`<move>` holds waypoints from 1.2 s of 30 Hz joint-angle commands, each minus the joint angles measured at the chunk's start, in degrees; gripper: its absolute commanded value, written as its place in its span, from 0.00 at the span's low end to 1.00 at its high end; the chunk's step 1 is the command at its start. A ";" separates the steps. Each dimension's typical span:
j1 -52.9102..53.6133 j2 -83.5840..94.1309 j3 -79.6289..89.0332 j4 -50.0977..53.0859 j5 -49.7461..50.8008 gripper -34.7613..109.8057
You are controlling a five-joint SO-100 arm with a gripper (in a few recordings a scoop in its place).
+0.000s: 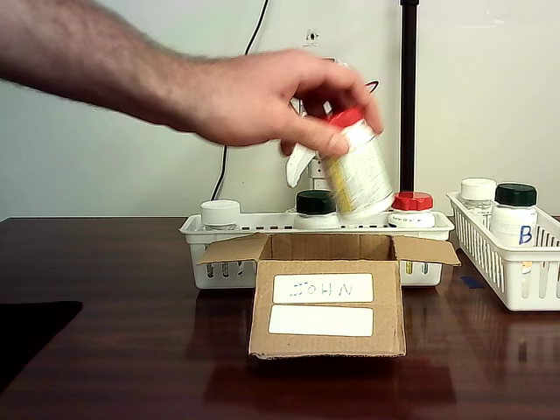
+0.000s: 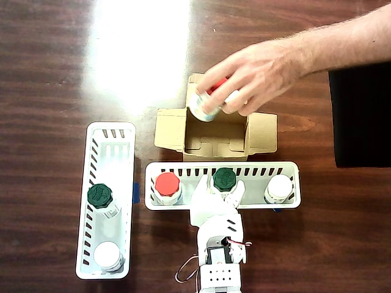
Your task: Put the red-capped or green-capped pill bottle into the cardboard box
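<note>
A: Box (image 1: 328,306) first: cardboard, flaps open, nearest the front edge of the tabletop (image 1: 114,367) in the fixed view, two white labels on its face, nothing visible inside.

B: Bottle?

A: Red-capped pill bottle (image 1: 357,171) held tilted in a person's hand (image 1: 262,101), above the box opening, clear of the flaps. From overhead, hand (image 2: 259,73) and bottle (image 2: 206,105) sit over the box's far side.

B: Behind that?

A: Long white basket (image 1: 199,234) just behind the box, holding a white-capped, a green-capped (image 1: 315,203) and a second red-capped bottle (image 1: 411,203). Another basket (image 1: 516,271) toward the right edge, with a white cap and a green cap.

B: Robot?

A: Gripper (image 2: 218,196) at the long basket's rear wall, by the green cap (image 2: 224,179); fingers spread apart, holding nothing.
</note>
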 commanded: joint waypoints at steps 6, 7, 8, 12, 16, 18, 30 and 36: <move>5.54 -7.29 -7.73 0.70 -2.11 0.71; 6.33 -8.79 -8.09 -0.35 -2.02 0.71; 7.03 -10.20 -8.53 -1.49 -2.02 0.71; 8.09 -16.08 -11.43 -4.39 -2.46 0.71; 6.50 -20.57 -15.38 -5.62 -5.62 0.71; 4.83 -20.30 -16.35 -5.27 -7.73 0.71; 2.99 -17.40 -17.40 0.53 -9.49 0.71; 1.85 -19.95 -12.83 -5.89 -9.49 0.71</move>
